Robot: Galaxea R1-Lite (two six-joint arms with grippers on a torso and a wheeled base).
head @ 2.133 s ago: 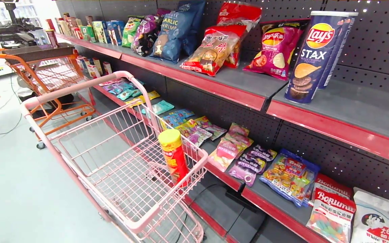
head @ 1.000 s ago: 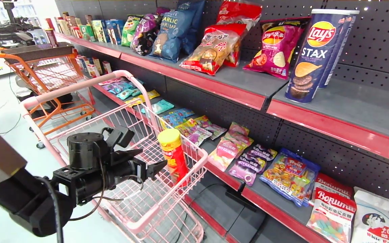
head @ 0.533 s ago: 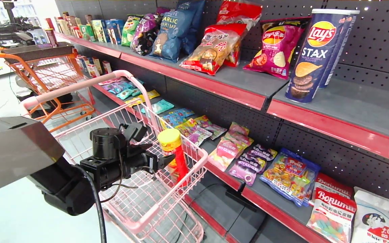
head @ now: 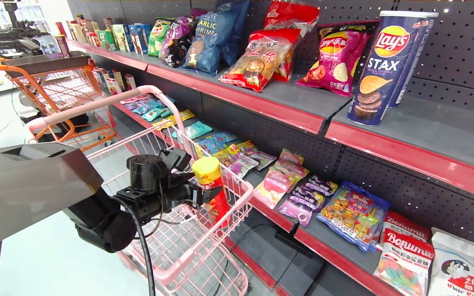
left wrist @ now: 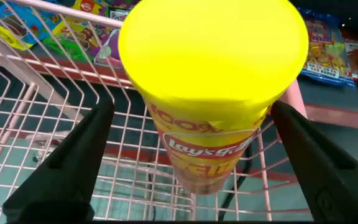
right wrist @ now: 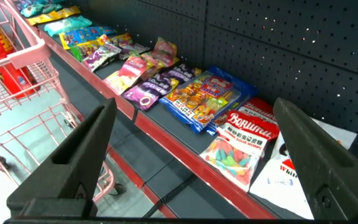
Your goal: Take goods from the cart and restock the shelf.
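A red chip can (head: 216,201) with a yellow lid (head: 206,169) stands upright in the front right corner of the pink cart (head: 167,271). My left gripper (head: 211,190) is at the can's upper part, open, one finger on each side. In the left wrist view the can (left wrist: 213,143) fills the gap between the two black fingers (left wrist: 73,168), with a little space on both sides. My right gripper (right wrist: 194,177) hangs open and holds nothing, above the floor in front of the lower shelf (right wrist: 166,134). The cart's rim (right wrist: 17,62) shows beside it.
The upper shelf (head: 447,127) carries chip bags and two tall blue chip cans (head: 379,70), with bare board to their right. The lower shelf (head: 344,250) is lined with candy bags. An orange cart (head: 56,86) stands farther back on the left.
My left arm has come into the head view and moved right along the cart until its open fingers straddle the can. The can and cart have stayed in place.
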